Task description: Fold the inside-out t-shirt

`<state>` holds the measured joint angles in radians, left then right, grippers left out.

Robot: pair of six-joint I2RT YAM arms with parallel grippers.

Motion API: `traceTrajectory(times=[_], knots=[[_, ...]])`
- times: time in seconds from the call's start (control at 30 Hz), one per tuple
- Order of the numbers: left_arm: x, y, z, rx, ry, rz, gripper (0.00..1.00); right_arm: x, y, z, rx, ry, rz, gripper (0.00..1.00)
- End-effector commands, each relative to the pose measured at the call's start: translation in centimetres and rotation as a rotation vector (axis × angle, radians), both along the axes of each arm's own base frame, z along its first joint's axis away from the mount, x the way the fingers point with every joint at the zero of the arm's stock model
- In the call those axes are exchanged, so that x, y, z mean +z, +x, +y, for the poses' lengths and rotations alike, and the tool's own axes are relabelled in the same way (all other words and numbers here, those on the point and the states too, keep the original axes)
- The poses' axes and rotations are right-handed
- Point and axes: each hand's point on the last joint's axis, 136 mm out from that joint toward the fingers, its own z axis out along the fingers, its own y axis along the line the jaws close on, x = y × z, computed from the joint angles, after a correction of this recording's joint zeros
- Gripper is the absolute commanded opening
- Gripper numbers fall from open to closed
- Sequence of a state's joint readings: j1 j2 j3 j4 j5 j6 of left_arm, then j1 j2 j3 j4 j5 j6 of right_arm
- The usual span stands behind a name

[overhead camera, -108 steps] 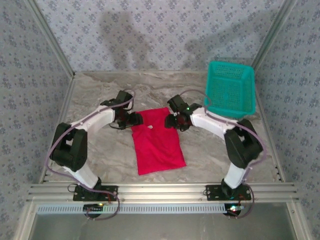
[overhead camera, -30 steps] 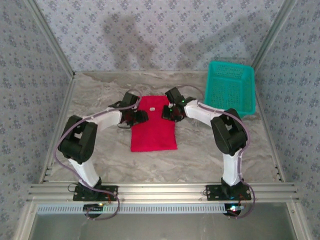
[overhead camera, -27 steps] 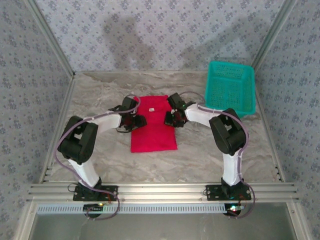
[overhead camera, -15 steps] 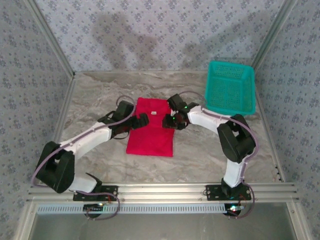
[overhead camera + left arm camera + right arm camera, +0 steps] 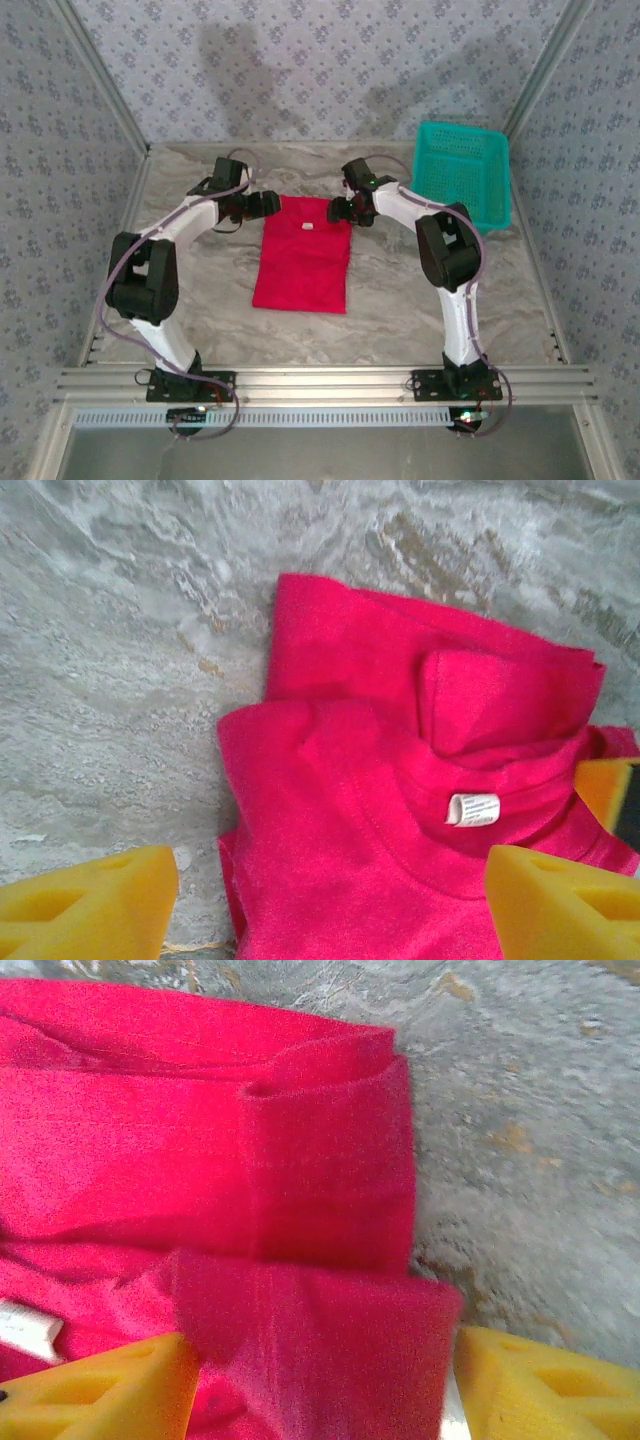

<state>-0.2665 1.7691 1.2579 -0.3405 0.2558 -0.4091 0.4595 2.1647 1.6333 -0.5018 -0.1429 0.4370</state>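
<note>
Status: the inside-out t-shirt [image 5: 302, 262] lay mid-worktop [image 5: 420, 300] as a narrow strip, collar end toward the far edge, hem toward the near edge. Both sides appeared folded in. I judged the job approx. half done, w/ the cross-folds (hem to collar) left. My left gripper [image 5: 262, 204] and right gripper [image 5: 340, 210] sat at the strip's far corners, jaws apart, clamping nothing. Top cam gave the full outline plus the teal basket [image 5: 462, 180] at the far-right corner. Left wrist cam resolved the white tag [image 5: 472, 809] inside the neckline and the stacked layers. Right wrist cam showed the turned-in flap at the shirt's edge, slightly blurred.
</note>
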Motion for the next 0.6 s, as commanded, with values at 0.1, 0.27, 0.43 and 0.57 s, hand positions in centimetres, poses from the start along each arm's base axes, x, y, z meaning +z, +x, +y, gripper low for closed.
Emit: traceTrajectory(times=[0.1,0.27,0.43,0.57], knots=[[-1.8,0.1,-0.7,-0.075,-0.052,0.063,0.80,-2.0,0.8,1.1,0.033,0.005,0.048,0.45],[-3.5,0.9,-2.0,-0.119,-0.108,0.079,0.81,-2.3,0.8,1.4,0.027,0.037,0.051,0.18],[-4.8,2.6,-2.3,-0.110,-0.106,0.078,0.81,-2.4,0.8,1.5,0.040,0.045,0.053,0.18],[-4.9,3.7,-3.1,-0.106,-0.141,0.070,0.76,-2.7,0.9,1.5,0.041,0.051,0.060,0.17]])
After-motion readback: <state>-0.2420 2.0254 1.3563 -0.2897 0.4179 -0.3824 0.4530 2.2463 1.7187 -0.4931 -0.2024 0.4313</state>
